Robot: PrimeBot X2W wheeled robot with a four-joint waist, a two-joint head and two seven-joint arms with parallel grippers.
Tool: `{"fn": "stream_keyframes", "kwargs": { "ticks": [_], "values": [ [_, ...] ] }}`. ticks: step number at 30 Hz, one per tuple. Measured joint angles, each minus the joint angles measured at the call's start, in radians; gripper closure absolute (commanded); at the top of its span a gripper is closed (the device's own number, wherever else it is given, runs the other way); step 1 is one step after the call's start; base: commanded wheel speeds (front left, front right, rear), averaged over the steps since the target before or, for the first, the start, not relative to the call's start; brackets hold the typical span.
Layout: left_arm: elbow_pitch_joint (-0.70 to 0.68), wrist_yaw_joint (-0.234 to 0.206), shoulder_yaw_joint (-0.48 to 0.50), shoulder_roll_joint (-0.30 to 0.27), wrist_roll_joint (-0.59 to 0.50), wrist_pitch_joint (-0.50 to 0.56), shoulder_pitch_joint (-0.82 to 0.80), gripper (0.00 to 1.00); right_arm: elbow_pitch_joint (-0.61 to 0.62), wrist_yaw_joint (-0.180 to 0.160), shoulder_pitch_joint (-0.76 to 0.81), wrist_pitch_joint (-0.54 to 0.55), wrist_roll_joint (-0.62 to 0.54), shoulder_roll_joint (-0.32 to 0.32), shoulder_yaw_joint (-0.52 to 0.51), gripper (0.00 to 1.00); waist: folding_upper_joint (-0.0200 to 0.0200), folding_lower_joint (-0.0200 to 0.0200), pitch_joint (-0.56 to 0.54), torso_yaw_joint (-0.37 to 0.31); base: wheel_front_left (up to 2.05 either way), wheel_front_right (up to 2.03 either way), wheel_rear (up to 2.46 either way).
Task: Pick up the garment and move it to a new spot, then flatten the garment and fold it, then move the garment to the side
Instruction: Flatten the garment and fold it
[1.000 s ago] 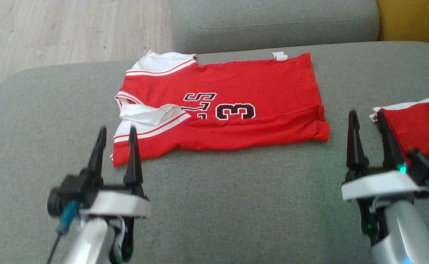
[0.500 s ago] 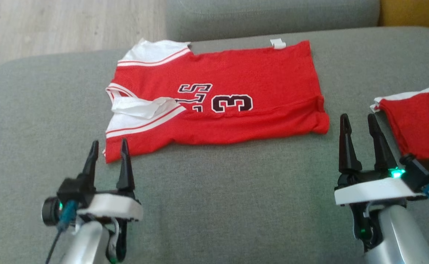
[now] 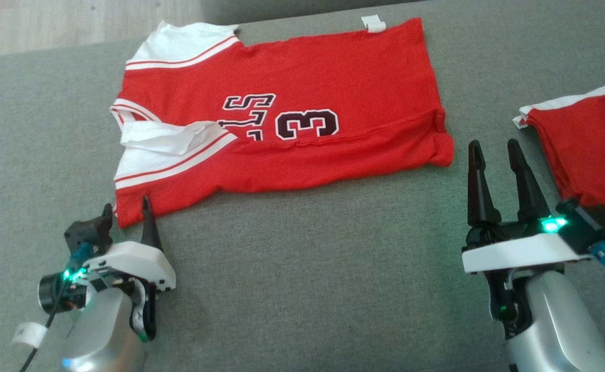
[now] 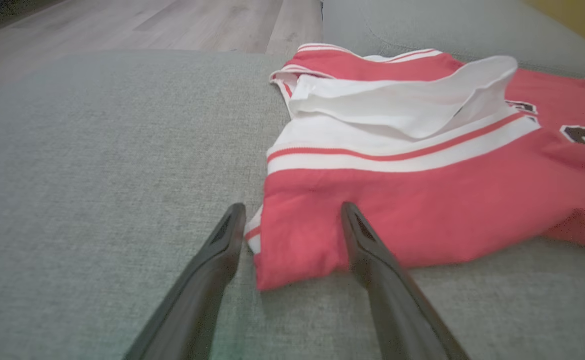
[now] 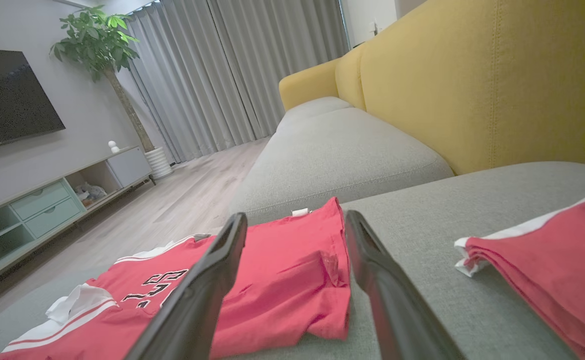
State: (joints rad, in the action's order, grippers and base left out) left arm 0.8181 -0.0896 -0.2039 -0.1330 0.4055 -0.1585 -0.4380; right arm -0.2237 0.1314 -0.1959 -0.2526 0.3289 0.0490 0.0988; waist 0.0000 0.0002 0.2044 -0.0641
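Straddling the near corner (image 4: 277, 265) of the garment (image 3: 333, 77) with the left gripper (image 3: 126, 204), fingers spread wide and gripping nothing: one over bare grey cushion (image 3: 307, 268) just beside the hem, the other over red cloth. Cannot tell whether the tips touch the fabric. Further right, right gripper (image 3: 493, 144) likewise splayed and empty, near the garment's lower right corner but apart from it, with a second red folded piece (image 3: 592, 150) close on its outer side. Beyond the fingers, garment lying spread across the cushion, number side up, doubled over along the near edge by the look of it, a white flap (image 3: 168, 139) rumpled over the collar end. Past that, wood floor (image 3: 49, 26). Likely next: pinching both near corners for the lift. Risks: closing the left jaws with one finger off the cloth, catching only the top layer or pinching cushion weave; reaching too far outward with the right and snagging the neighbouring piece; lifting from one corner alone, dragging the shirt into a bunch and undoing the flat lay.
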Motion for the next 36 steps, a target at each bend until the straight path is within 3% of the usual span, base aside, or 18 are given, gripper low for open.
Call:
{"fn": "stream_keyframes", "kwargs": {
  "ticks": [9, 10, 11, 12, 13, 16, 21, 29, 36],
  "values": [
    [0.116, 0.011, 0.008, -0.002, 0.017, -0.001, -0.087, 0.0, 0.002, 0.0, -0.007, 0.0, 0.016, 0.0, 0.015, 0.0, 0.0, -0.0002, 0.033, -0.021, 0.0, 0.0, 0.0],
    [0.125, 0.015, 0.006, -0.003, 0.017, 0.008, -0.094, 0.07, 0.002, 0.0, -0.009, 0.0, 0.018, 0.0, 0.018, 0.0, 0.0, -0.0002, 0.035, -0.022, 0.0, 0.0, 0.0],
    [0.131, 0.022, 0.004, -0.004, 0.017, 0.015, -0.099, 0.57, 0.002, 0.0, -0.009, 0.0, 0.023, 0.0, 0.019, 0.0, 0.0, -0.0002, 0.035, -0.023, 0.0, 0.0, 0.0],
    [0.138, 0.032, 0.001, -0.005, 0.017, 0.021, -0.105, 0.93, 0.002, 0.0, -0.01, 0.0, 0.024, 0.0, 0.019, 0.0, 0.0, -0.0002, 0.035, -0.022, 0.0, 0.0, 0.0],
    [0.138, 0.032, 0.001, -0.005, 0.017, 0.021, -0.105, 1.0, 0.002, 0.0, -0.01, 0.0, 0.024, 0.0, 0.019, 0.0, 0.0, -0.0002, 0.035, -0.022, 0.0, 0.0, 0.0],
    [0.147, 0.055, -0.019, -0.003, 0.017, 0.021, -0.117, 1.0, -0.02, 0.0, -0.021, 0.0, 0.042, 0.0, 0.005, 0.0, 0.0, -0.0002, 0.028, -0.016, 0.0, 0.0, 0.0],
    [0.129, 0.069, -0.033, -0.003, 0.008, -0.052, -0.108, 1.0, -0.216, 0.0, -0.035, 0.044, 0.036, 0.0, -0.073, 0.0, 0.0, -0.0002, 0.01, 0.003, 0.0, 0.0, 0.0],
    [-0.079, 0.081, -0.055, -0.005, -0.038, -0.091, -0.112, 1.0, -0.462, 0.0, -0.267, 0.19, 0.074, 0.001, -0.075, 0.0, 0.0, -0.0002, 0.009, 0.055, 0.0, 0.0, 0.0],
    [-0.23, 0.082, -0.08, -0.009, -0.081, -0.091, -0.111, 1.0, -0.679, 0.0, -0.369, 0.235, -0.014, 0.002, -0.116, 0.0, 0.0, -0.0001, 0.023, 0.083, 0.0, 0.0, 0.0]
  ]
}}
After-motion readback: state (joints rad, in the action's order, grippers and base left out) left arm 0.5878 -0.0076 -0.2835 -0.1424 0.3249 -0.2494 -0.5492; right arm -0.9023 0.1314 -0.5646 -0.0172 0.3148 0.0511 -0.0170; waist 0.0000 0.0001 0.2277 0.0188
